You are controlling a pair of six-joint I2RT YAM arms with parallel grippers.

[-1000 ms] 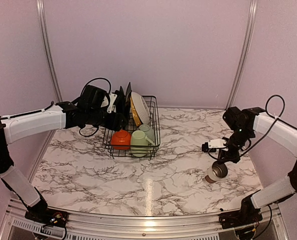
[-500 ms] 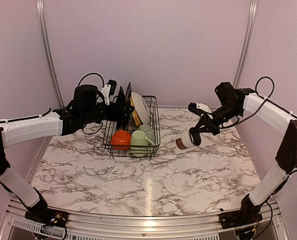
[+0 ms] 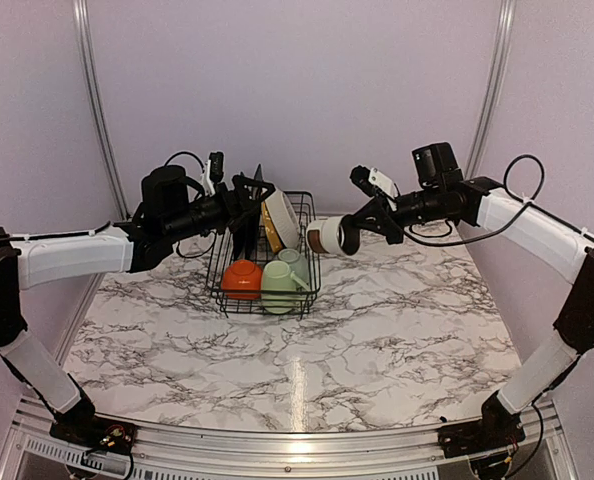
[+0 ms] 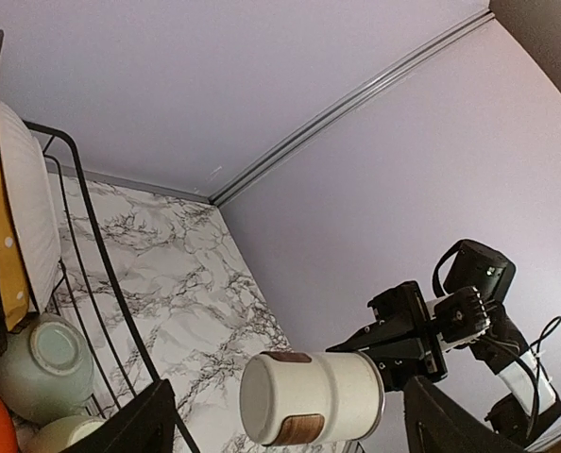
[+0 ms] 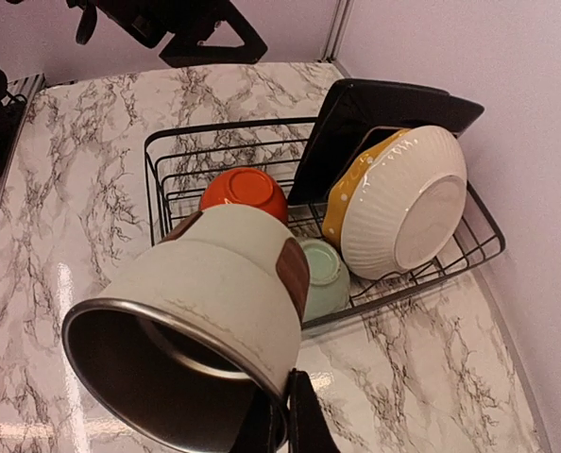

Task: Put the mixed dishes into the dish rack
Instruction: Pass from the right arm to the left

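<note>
My right gripper is shut on the metal rim of a small cream cup with brown patches. It holds the cup sideways in the air beside the right end of the black wire dish rack. The rack holds a black square plate, a yellow dotted plate, a white bowl, a pale green mug and an orange bowl. My left gripper hovers open and empty over the rack's back left, facing the cup.
The rack stands at the back left of the marbled table, close to the lilac back wall. A lilac side wall with a metal corner post runs behind my right arm.
My right arm has lifted the cup off the table at the right and carried it left to the rack. My left gripper has risen, opened wider and turned toward the cup.
</note>
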